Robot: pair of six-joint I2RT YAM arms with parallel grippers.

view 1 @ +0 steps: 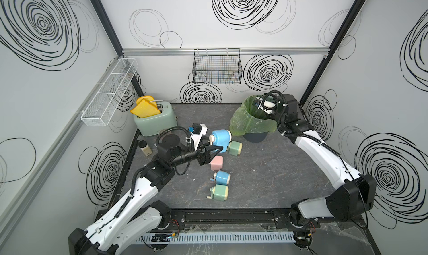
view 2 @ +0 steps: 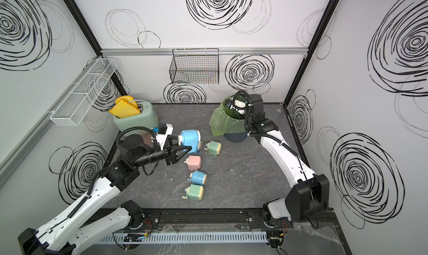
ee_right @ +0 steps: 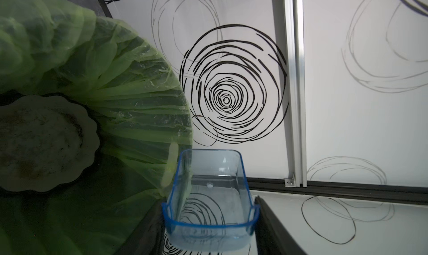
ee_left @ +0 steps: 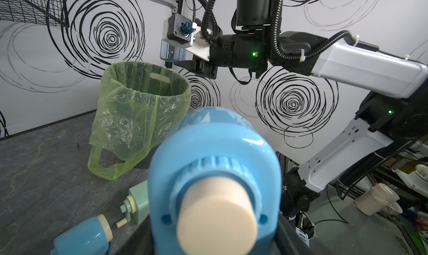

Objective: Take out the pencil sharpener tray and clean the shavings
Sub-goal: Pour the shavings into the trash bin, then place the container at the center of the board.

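Nearest runs a white slotted cable duct [view 1: 217,238], then the black base rail [view 1: 222,216] that carries both arms. Beyond it lies the dark grey marbled tabletop [view 1: 273,172], boxed in by white walls scrawled with black swirls. Its front right is bare, giving open room; the left edge is crowded.

Small sharpeners file back through the middle: a mint-green boxy sharpener [view 1: 220,191], a small blue rounded sharpener [view 1: 222,177], a pink boxy sharpener [view 1: 217,162] and a second mint-green sharpener [view 1: 235,147].

The left arm rises from the front left corner with its elbow bent and its wrist level, pointing right. The left gripper [view 1: 215,145] has its jaws part-way apart, pressed against the sides of the large sky-blue plastic pencil sharpener [ee_left: 215,168]. It is held clear of the tabletop.

The right arm stretches along the right wall, its wrist bent over the dark round bin lined with a green translucent bag [view 1: 249,124]. The right gripper [ee_right: 209,233], its jaws likewise part-way apart, clamps the clear blue-tinted plastic tray [ee_right: 208,196] by its long sides, just above the bin's rim. On the liner's floor lies a pale, stained round disc with a scalloped edge, blurred.

Farthest back are a mint-green toaster holding yellow toast [view 1: 159,121], a small jar [view 1: 145,148], a white wire shelf [view 1: 108,94] and a black wire basket [view 1: 217,68].
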